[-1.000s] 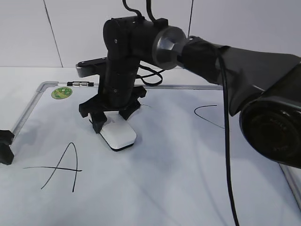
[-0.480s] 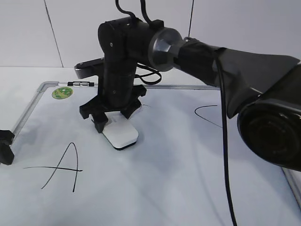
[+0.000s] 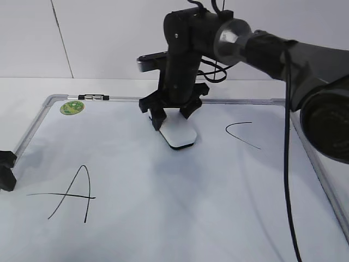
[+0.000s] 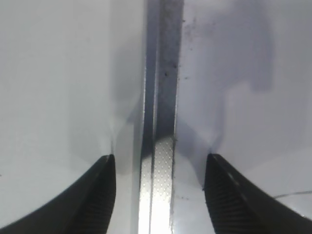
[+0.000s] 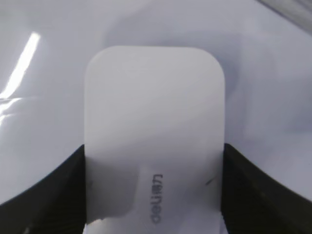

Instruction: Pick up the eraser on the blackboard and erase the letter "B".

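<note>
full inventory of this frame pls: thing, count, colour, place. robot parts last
blackboard: 1, white surface with silver frame, lying flat and filling most of the exterior view
green sticker: 1, round, far-left corner of the board
letter A: 1, black, near-left of the board
open curved mark: 1, black, right of the eraser
eraser: 1, white, far-centre of the board, between the right gripper's fingers
letter B: none visible
right gripper: 1, black, shut on the eraser from above
left gripper: 1, black, open, astride the board's frame edge; seen at the exterior view's left border
</note>
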Action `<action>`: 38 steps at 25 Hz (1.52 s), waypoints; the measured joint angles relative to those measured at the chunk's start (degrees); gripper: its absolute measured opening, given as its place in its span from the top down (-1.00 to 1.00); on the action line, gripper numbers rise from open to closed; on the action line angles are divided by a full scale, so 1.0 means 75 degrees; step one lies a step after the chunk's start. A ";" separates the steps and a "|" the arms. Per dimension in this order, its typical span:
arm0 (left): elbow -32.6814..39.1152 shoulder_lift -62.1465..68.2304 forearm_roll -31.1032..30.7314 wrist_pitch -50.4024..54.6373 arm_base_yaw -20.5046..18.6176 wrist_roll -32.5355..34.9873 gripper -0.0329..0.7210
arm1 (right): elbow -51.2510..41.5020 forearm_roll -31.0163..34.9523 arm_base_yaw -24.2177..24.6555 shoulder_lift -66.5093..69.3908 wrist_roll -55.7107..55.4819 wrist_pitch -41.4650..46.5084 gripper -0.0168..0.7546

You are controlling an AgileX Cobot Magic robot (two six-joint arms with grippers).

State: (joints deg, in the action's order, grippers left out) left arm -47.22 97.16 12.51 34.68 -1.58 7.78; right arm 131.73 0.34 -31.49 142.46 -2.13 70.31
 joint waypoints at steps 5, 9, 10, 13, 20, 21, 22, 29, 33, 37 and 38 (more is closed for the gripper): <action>0.0000 0.0000 0.0000 0.0000 0.0000 0.0000 -0.23 | 0.0000 0.0047 0.0595 0.0000 0.0000 0.0000 -0.48; 0.0000 0.0000 0.0000 0.0000 0.0000 0.0000 -0.23 | 0.0014 0.0185 0.0728 0.0000 0.0000 0.0000 -0.48; 0.0000 0.0000 0.0000 0.0000 0.0000 0.0000 -0.23 | 0.0014 0.0264 0.0728 0.0000 0.0000 0.0000 -0.48; 0.0000 0.0000 0.0000 0.0012 0.0000 0.0000 -0.23 | 0.0014 0.0440 0.0696 0.0000 0.0084 0.0000 -0.48; 0.0000 0.0000 0.0000 0.0012 0.0000 0.0000 -0.23 | 0.0014 0.0468 -0.0084 0.0000 0.0114 0.0000 -0.48; 0.0000 0.0000 0.0000 0.0012 0.0000 0.0000 -0.23 | 0.0014 0.0483 -0.0208 0.0005 0.0114 0.0000 -0.48; 0.0000 0.0000 0.0000 0.0012 0.0000 0.0000 -0.23 | 0.0014 0.0499 -0.0346 0.0005 0.0114 0.0000 -0.48; 0.0000 0.0000 0.0000 0.0012 0.0000 0.0000 -0.23 | 0.0014 0.0546 -0.0690 0.0005 0.0131 0.0000 -0.48; 0.0000 0.0000 0.0000 0.0017 0.0000 0.0000 -0.23 | -0.0065 0.0191 -0.0724 -0.0141 0.0079 0.0035 -0.48; 0.0000 0.0000 0.0000 0.0029 0.0000 0.0000 -0.23 | -0.0086 -0.0542 -0.0754 -0.0675 -0.0203 0.0081 -0.48; 0.0000 0.0000 0.0000 0.0029 0.0000 0.0000 -0.23 | -0.0086 -0.0737 -0.0754 -0.0873 -0.0262 0.0081 -0.48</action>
State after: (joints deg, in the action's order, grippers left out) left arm -47.22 97.16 12.51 34.89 -1.58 7.78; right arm 131.09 -5.18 -37.14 135.91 -4.09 70.92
